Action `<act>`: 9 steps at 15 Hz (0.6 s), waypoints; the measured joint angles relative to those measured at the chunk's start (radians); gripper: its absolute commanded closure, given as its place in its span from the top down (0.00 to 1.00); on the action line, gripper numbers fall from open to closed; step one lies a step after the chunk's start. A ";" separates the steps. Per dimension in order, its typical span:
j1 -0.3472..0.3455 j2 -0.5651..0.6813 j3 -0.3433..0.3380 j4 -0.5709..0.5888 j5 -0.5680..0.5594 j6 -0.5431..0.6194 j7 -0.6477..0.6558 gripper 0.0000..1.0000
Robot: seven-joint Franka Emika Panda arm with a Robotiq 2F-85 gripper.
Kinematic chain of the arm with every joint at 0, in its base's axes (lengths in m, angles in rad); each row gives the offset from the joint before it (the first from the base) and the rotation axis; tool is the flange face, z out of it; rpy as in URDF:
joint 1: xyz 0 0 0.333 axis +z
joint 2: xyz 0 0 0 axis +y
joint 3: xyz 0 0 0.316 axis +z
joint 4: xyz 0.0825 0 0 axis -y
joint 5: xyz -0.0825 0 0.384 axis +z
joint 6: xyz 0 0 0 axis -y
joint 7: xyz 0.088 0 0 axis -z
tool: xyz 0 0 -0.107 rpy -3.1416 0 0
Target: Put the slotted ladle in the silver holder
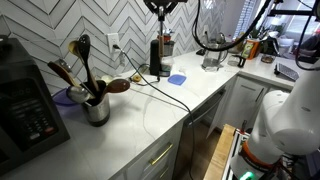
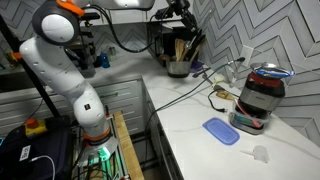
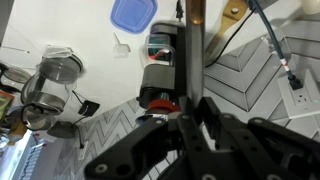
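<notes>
Closed jaws around upright slotted ladle (image 3: 196, 60), silver holder (image 1: 97, 108) well apart.

Ladle (image 3: 197, 55) being held by its slim handle in the gripper (image 3: 198, 118), shiny silver holder (image 1: 97, 110) standing upright, carrying other utensils (image 1: 82, 62).

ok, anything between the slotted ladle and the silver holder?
No visible obstacle en route. But the silver holder is crowded with wooden spoons, so the slotted ladle in the gripper needs a free gap.

Head of the slotted ladle (image 3: 197, 50) — apparently past top edge
</notes>
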 measured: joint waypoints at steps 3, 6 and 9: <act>-0.004 -0.049 0.000 -0.052 0.011 0.020 -0.024 0.18; -0.007 -0.048 0.000 -0.065 0.012 0.030 -0.025 0.18; -0.008 -0.048 0.000 -0.066 0.012 0.032 -0.025 0.18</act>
